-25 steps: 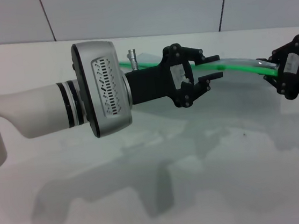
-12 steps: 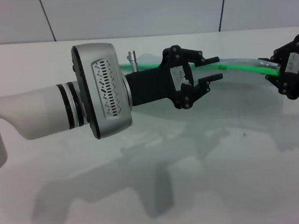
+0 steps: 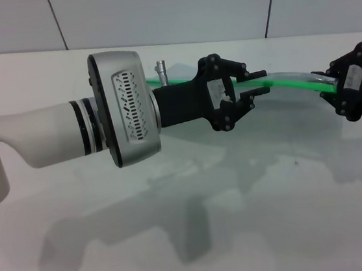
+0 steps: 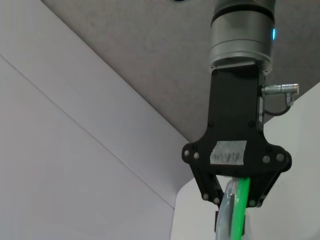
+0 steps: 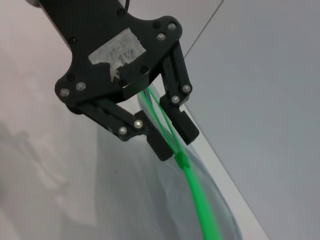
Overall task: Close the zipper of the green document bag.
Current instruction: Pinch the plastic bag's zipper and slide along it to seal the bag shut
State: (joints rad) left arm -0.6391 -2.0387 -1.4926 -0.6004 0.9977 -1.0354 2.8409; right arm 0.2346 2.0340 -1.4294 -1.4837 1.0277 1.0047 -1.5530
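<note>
The green document bag (image 3: 296, 112) hangs as a translucent sheet above the table, stretched between my two grippers. Its zipper (image 3: 292, 80) is the bright green strip along the top edge. My left gripper (image 3: 263, 81) is open, one finger on each side of the strip with a gap left. In the right wrist view the left gripper (image 5: 172, 140) straddles the zipper (image 5: 197, 195), and the small green slider (image 5: 181, 161) sits just beyond its fingertips. My right gripper (image 3: 334, 87) is shut on the bag's right end. In the left wrist view the right gripper (image 4: 234, 200) pinches the strip (image 4: 241, 210).
A white table (image 3: 83, 251) lies under the bag, carrying the arms' shadows. Grey wall panels (image 3: 166, 6) rise behind its far edge. My left arm's thick white and silver forearm (image 3: 69, 132) crosses the left half of the head view.
The left gripper's fingers have drawn slightly closer together around the green strip. The right gripper has barely shifted and keeps hold of the bag's end.
</note>
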